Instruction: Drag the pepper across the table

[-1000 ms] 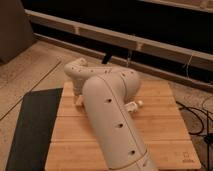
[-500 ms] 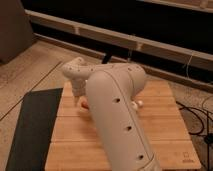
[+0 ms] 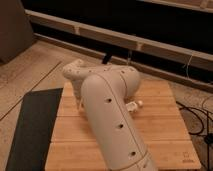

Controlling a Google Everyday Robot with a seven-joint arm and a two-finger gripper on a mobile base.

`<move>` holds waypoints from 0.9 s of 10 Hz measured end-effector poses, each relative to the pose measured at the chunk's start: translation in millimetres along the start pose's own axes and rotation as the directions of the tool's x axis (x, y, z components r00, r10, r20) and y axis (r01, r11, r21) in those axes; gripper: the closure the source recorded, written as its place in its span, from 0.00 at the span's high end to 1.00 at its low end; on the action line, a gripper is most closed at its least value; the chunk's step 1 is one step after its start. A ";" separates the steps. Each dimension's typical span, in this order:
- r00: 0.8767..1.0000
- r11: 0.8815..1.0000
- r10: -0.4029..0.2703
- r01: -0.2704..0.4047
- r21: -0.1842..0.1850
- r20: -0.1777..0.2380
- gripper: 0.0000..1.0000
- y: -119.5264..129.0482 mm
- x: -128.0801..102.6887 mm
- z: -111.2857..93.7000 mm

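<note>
My large white arm (image 3: 112, 125) rises from the bottom edge and covers the middle of the light wooden table (image 3: 167, 127). It bends at the elbow and reaches left to the wrist (image 3: 75, 72). From there the gripper (image 3: 79, 100) hangs down over the table's left rear part, mostly hidden behind the forearm. The pepper is hidden from view. A small white bottle (image 3: 134, 105) peeks out on the arm's right side, lying on the table.
A dark grey mat (image 3: 35, 125) lies on the floor along the table's left edge. Black cables (image 3: 197, 117) trail on the floor to the right. A dark wall with rails runs behind the table.
The arm has shifted slightly over the table, with the wrist staying above the left rear part. The bottle has not visibly moved.
</note>
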 end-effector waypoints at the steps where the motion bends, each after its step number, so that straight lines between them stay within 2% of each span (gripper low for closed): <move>1: 1.000 1.000 -0.002 0.002 -0.008 -0.008 0.65 2.9 -1.6 1.7; 5: 0.997 1.000 -0.002 0.003 0.005 -0.077 0.65 0.2 0.6 15.5; 7: 0.996 1.000 0.003 -0.002 0.007 -0.092 0.64 -0.8 -2.6 17.9; 9: 0.996 1.000 0.003 -0.002 0.013 -0.094 0.45 -1.2 -7.2 17.9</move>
